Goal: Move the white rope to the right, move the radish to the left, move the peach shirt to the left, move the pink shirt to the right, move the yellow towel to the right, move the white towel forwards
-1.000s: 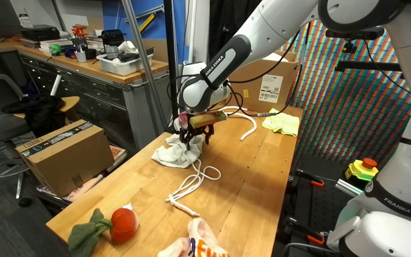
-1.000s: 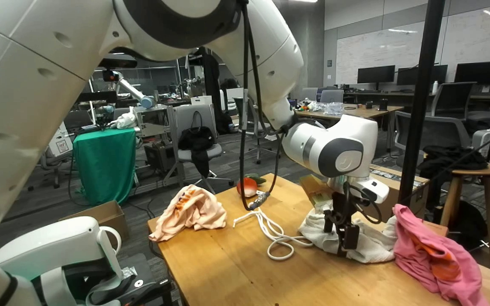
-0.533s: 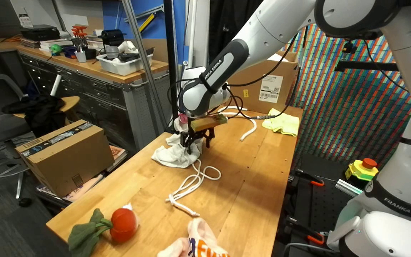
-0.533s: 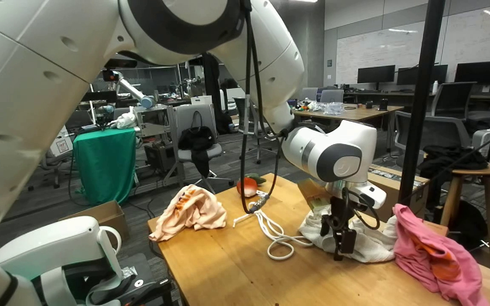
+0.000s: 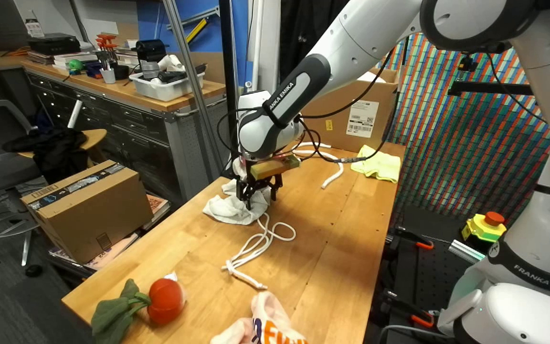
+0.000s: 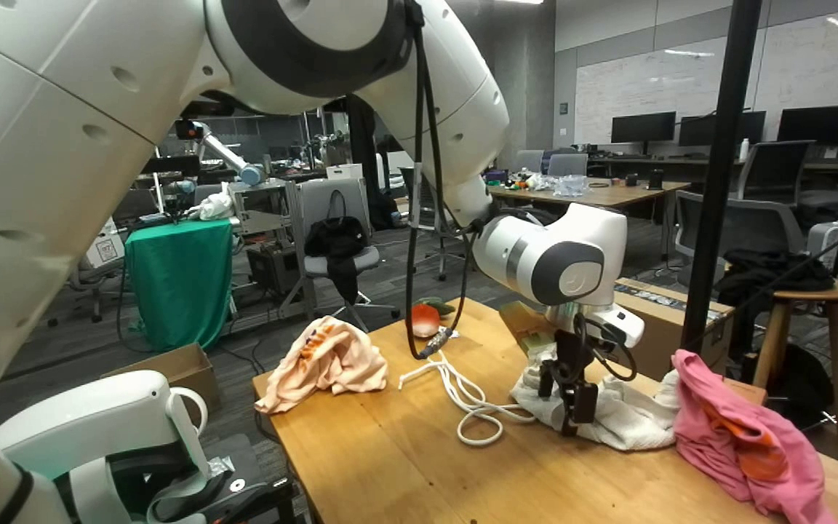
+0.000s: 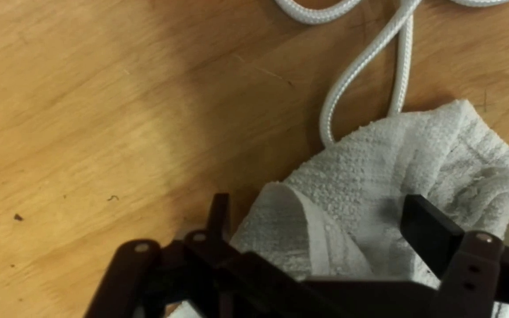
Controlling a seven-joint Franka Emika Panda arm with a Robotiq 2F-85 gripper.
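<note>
a wooden table (image 5: 342, 229) holds a pink shirt (image 6: 743, 447) and, beside it, a crumpled white towel (image 5: 232, 209); the gripper (image 7: 318, 210) stands over the towel, spread wide, gripping nothing; a thin white cord (image 7: 365, 56) meets the towel's edge.

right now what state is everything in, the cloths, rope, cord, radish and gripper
white towel, crumpled
gripper, open, at the white towel; whether it touches is unclear
white cord, loosely looped, knotted at one end
white rope, curved, partly hidden
yellow towel, wrinkled, loosely spread
radish, on its side, leaves attached
peach shirt, heaped
pink shirt, bunched up
</note>
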